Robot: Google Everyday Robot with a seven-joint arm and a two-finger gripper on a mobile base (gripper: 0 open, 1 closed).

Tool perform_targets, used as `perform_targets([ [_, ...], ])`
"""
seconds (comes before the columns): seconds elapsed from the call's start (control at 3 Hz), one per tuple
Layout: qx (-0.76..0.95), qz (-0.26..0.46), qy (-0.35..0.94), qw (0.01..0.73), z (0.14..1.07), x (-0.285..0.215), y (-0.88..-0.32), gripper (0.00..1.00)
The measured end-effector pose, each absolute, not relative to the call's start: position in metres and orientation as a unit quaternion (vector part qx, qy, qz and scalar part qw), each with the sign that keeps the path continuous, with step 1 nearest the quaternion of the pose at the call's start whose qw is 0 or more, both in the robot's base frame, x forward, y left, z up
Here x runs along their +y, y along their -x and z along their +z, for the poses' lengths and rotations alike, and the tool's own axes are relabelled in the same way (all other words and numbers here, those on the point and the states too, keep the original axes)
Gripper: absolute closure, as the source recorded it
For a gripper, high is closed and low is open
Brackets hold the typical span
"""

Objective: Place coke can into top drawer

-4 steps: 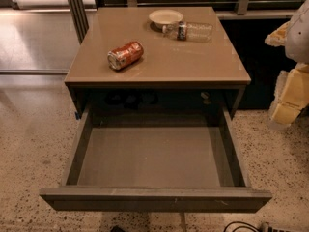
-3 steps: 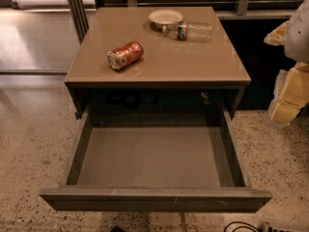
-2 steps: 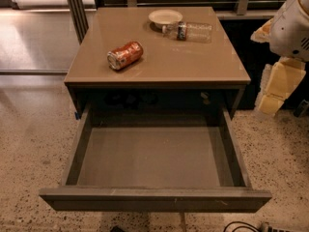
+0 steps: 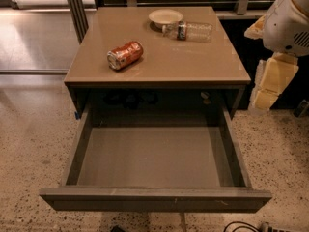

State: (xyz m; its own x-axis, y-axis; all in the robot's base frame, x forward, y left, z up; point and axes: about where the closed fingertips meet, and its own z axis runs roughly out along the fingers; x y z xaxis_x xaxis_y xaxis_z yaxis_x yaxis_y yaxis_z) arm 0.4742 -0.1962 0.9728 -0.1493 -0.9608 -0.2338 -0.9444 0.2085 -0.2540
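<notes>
The coke can (image 4: pixel 125 55) lies on its side on the left half of the brown table top (image 4: pixel 193 62), its silver end facing the front left. The top drawer (image 4: pixel 154 199) is pulled out wide below the table's front edge, and its inside is bare. My gripper (image 4: pixel 268 88) hangs at the right edge of the view, beside the table's right front corner, under the white arm (image 4: pixel 289 18). It is well to the right of the can and above the floor, and it holds nothing that shows.
A clear plastic bottle with a dark label (image 4: pixel 188 31) lies on its side at the back right of the table. A small white bowl (image 4: pixel 165 17) sits just behind it. Metal posts (image 4: pixel 75 8) stand at the back left. A cable (image 4: pixel 241 225) lies on the speckled floor.
The arm and gripper have moved left, further into view, towards the table's right side. The can, bottle, bowl and drawer have not moved.
</notes>
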Motion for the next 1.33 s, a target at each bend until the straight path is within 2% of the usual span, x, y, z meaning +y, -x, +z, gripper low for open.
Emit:
perform_targets([
  [0.33,0.723,-0.027,0.665,0.184,0.977,-0.172,-0.517,0.00],
  [1.0,0.628,-0.021,0.744,0.228,0.980,-0.063,-0.658,0.00],
  [1.33,0.624,-0.020,0.746,0.232,0.978,-0.057,-0.664,0.00],
])
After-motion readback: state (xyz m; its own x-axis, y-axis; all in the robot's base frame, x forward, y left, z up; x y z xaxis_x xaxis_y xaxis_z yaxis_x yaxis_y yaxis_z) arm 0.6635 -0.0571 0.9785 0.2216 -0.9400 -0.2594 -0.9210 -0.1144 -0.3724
